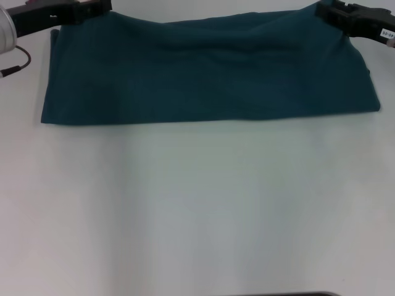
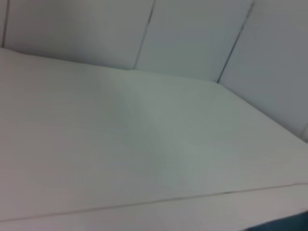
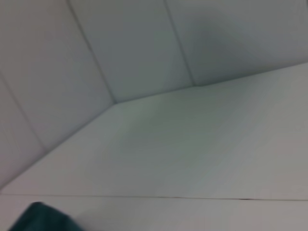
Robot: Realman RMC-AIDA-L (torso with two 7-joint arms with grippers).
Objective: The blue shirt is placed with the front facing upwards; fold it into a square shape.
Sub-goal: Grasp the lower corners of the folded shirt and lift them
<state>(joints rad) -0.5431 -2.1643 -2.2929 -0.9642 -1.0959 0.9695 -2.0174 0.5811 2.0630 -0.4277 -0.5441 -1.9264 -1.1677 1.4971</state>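
Shirt (image 1: 210, 71) lies at 12 o'clock on the table (image 1: 197, 209), already a wide band. Left gripper (image 1: 92, 9) sits at its 10 o'clock corner, right gripper (image 1: 327, 11) at 2 o'clock; whether their jaws are apart cannot be told. Folding well likely means moving both corners evenly, edges aligned.

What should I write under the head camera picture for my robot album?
Both claws, left claw and right claw, at the far corners of the folded blue shirt on the white table.
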